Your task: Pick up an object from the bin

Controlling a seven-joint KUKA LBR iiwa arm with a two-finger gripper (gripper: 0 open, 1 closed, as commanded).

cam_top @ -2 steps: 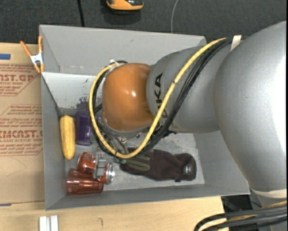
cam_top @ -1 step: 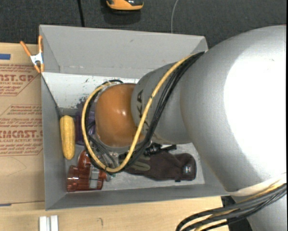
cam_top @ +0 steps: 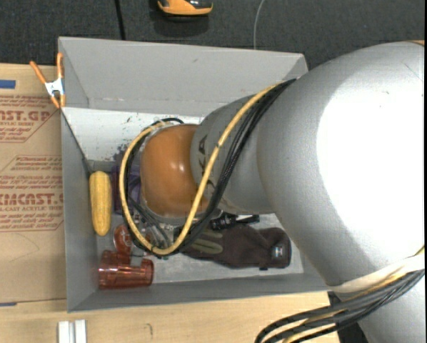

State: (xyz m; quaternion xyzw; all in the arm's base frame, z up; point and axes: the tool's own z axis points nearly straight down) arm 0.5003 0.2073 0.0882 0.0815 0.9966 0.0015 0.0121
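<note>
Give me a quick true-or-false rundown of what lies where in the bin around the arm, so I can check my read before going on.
1. A yellow corn cob lies by the left wall of the bin. True.
2. The corn cob is covered by the arm's orange cover. False: it lies in the open, left of the orange cover.
3. A reddish-brown cup lies in the bin's lower left corner. True.
4. A dark brown soft thing lies against the bin's top wall. False: the dark brown soft thing lies along the lower wall, partly under the arm.
</note>
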